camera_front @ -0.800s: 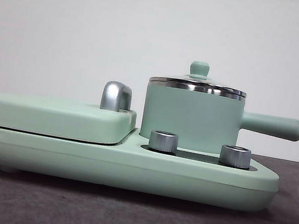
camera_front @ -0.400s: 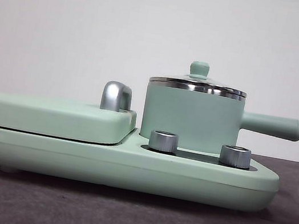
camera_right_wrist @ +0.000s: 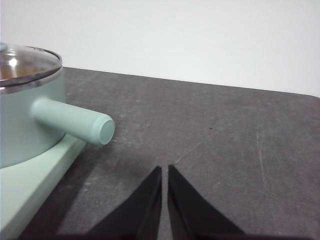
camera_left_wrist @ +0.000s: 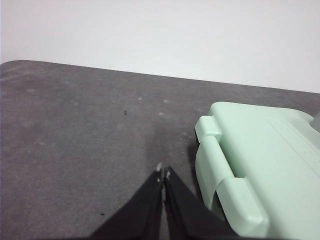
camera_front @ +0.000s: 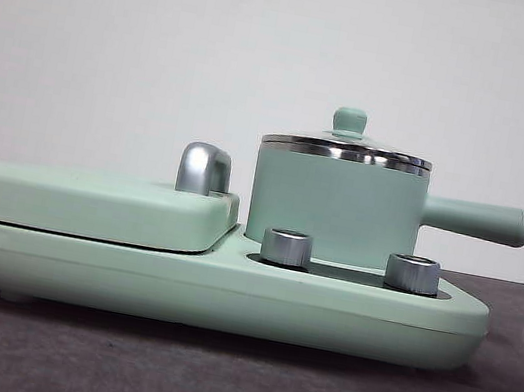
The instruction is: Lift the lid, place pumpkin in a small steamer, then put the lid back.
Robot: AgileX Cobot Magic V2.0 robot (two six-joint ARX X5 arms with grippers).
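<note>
Open air lies above the lid (camera_front: 347, 148) and knob (camera_front: 349, 120); the steamer's handle (camera_front: 476, 220) juts toward the appliance base's (camera_front: 205, 288) end.

A: The small steamer (camera_front: 336, 207) is mint green with a shiny steel rim, and its long handle (camera_front: 476, 220) is the same green.

B: The lid (camera_front: 348, 146) is clear glass edged in steel, with a mint-green knob (camera_front: 349, 121).

A: The appliance base (camera_front: 204, 293) and grill cover (camera_front: 88, 202) are mint green too; the 2 knobs (camera_front: 286, 247) are silver.

B: The table (camera_front: 209, 380) is dark grey, the wall (camera_front: 267, 55) white, and both grippers (camera_left_wrist: 163, 173) (camera_right_wrist: 164, 170) are black.
</note>
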